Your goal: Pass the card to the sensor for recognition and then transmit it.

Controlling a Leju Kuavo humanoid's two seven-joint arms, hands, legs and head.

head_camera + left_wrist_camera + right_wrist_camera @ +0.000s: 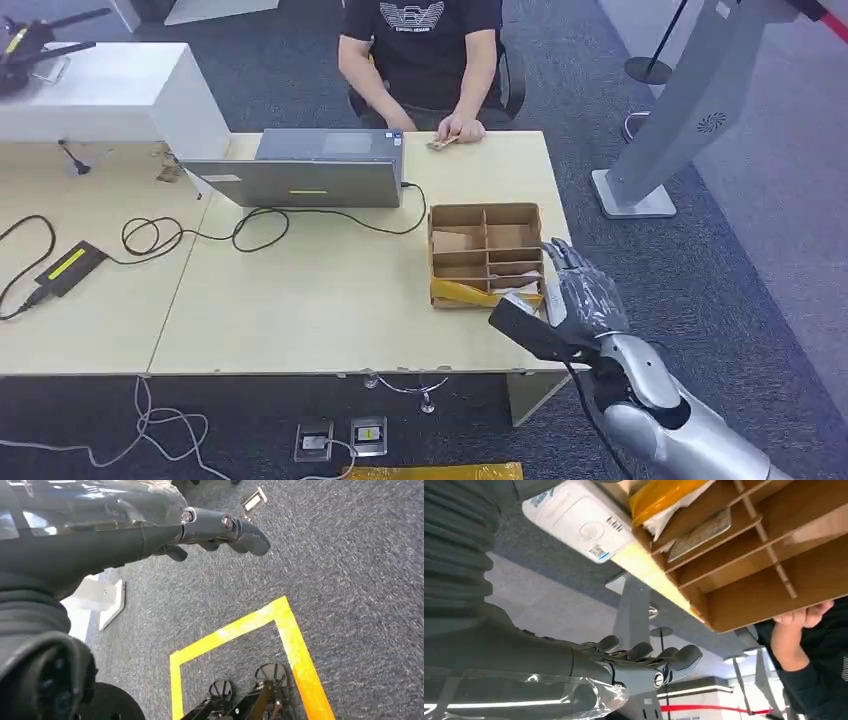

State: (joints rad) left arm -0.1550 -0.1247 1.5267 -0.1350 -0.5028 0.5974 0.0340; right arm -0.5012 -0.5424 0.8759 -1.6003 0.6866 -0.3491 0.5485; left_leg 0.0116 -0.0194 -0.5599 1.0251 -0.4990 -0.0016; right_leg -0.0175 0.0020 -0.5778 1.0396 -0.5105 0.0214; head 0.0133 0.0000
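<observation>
A divided cardboard box (pixel 486 253) is sitting right of center on the tabletop (pixel 330 300), holding a yellow packet (pixel 462 293) and white and grey flat pieces in its lower compartments. The right hand (pixel 583 295) is hovering just beside the box's right edge, fingers apart, gripping nothing. A card (pixel 441 143) is lying near the top edge under a person's hand (pixel 461 128). A laptop (pixel 305 170) and cables (pixel 250 225) are lying to the left. The left hand (pixel 220 530) is hanging over carpet, fingers loosely extended and empty.

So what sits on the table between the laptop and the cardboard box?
In the head view, a black cable from the laptop loops over bare tabletop towards the cardboard box.
</observation>
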